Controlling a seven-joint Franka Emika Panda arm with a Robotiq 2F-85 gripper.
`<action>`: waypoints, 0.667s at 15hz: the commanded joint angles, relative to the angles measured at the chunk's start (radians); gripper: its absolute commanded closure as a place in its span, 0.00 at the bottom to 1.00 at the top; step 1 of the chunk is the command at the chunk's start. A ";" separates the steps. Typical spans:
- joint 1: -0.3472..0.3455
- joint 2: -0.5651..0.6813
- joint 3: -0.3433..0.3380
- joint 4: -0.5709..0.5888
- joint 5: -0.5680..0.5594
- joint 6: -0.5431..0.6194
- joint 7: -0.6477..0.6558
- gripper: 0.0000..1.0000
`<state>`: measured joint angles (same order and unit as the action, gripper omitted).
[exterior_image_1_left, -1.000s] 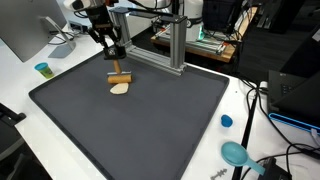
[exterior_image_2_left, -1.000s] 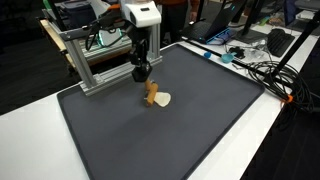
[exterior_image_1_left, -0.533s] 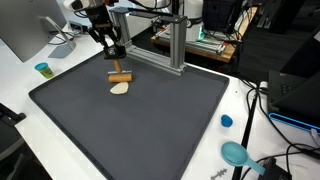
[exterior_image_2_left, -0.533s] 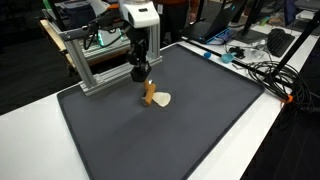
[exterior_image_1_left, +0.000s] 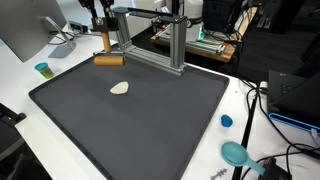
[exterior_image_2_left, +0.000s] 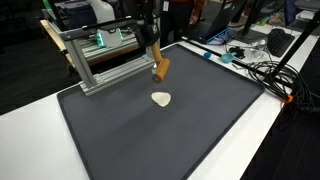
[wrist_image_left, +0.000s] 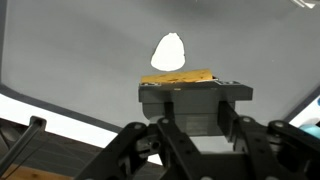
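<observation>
The gripper (exterior_image_1_left: 103, 50) hangs above the far left part of the dark mat (exterior_image_1_left: 150, 125), its fingers clamped on a small wooden roller with a handle (exterior_image_1_left: 103, 60). The roller is held in the air, clear of the mat, lying roughly level in an exterior view and tilted in another (exterior_image_2_left: 160, 69). In the wrist view the roller (wrist_image_left: 177, 77) sits crosswise just beyond the fingers, against the dark grey holder they grip.

On the mat below lies a pale oval piece (exterior_image_1_left: 119, 88), flat and apart from the roller; in the wrist view it (wrist_image_left: 168, 50) shows just beyond the roller.

A metal frame (exterior_image_1_left: 150, 45) stands along the far edge of the mat, near the gripper. On the white table (exterior_image_1_left: 20, 90) left of the mat stands a small yellow-green tub with a blue lid (exterior_image_1_left: 42, 69). A blue cap (exterior_image_1_left: 226, 121) lies off the mat's right edge.
</observation>
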<state>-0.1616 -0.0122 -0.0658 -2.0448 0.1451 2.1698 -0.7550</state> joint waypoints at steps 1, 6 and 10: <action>0.049 -0.215 0.003 -0.110 -0.061 -0.104 0.120 0.79; 0.134 -0.280 0.000 -0.132 -0.067 -0.127 0.189 0.54; 0.144 -0.358 0.046 -0.202 -0.131 -0.155 0.339 0.79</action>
<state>-0.0234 -0.3729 -0.0249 -2.2466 0.0883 2.0443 -0.5356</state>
